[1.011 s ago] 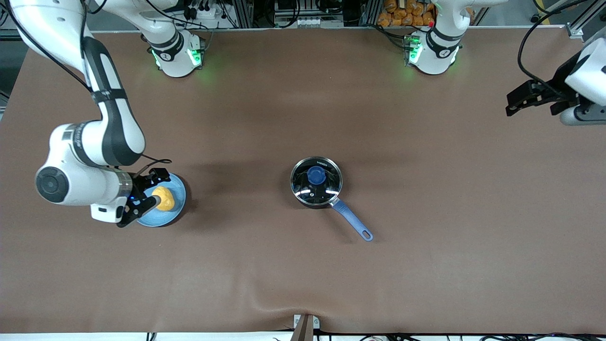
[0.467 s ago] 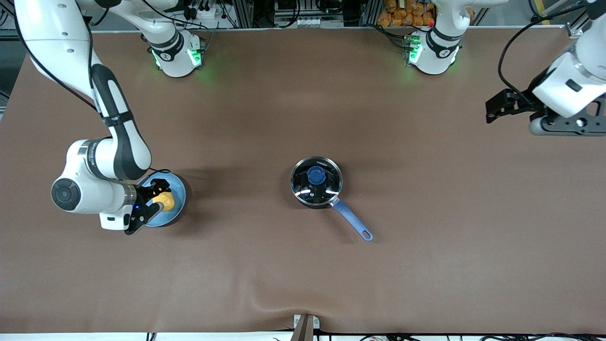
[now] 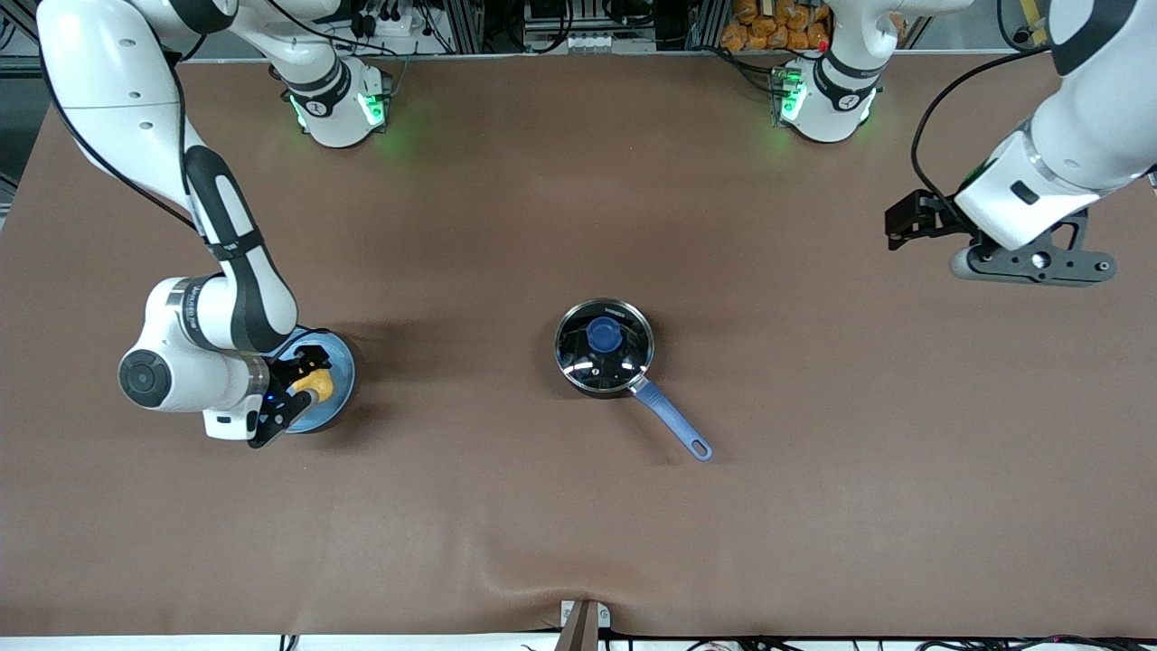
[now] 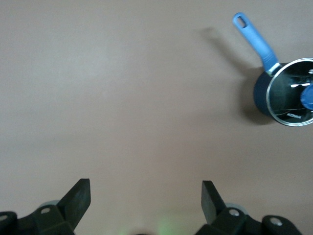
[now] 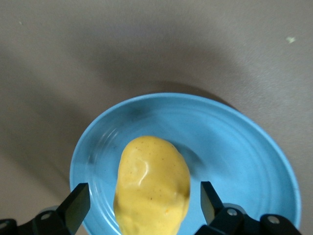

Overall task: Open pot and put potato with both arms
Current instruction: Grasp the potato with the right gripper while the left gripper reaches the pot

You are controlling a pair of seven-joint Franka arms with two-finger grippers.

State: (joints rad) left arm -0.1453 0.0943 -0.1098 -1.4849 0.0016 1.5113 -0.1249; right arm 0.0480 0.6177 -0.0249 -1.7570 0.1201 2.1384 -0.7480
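Since a second ago: right end effector (image 3: 296, 387) lowered and drawn in over the plate (image 3: 336, 354), now straddling the potato (image 3: 316, 383); left end effector (image 3: 904, 226) swung in from the tabletop's edge toward the middle.

Listed from the right arm's end of the tabletop (image 3: 578, 524) to the left arm's end:

- Right end effector — fingers spread, one on either side of the potato, not yet closed on it; right wrist view confirms a gap on both flanks. Judged posed for the pick.
- Potato (image 5: 152, 188) — yellow-orange, lumpy, resting on the plate (image 5: 234, 142); still well apart from the pot.
- Plate — flat, light blue, serving only as the potato's starting rest.
- Pot (image 3: 604, 349) — black, at mid-tabletop, glass lid (image 3: 604, 345) with blue knob still seated, so closed. Blue handle (image 3: 673, 425) angled toward the front camera and the left arm's end, clear of the knob and leaving access from above.
- Left end effector (image 4: 145, 200) — fingers wide apart, empty, over bare tabletop toward its own end; pot (image 4: 286, 90) seen far off in the left wrist view. Judged heading for the lid knob, since the lid must come off before the potato can go in.
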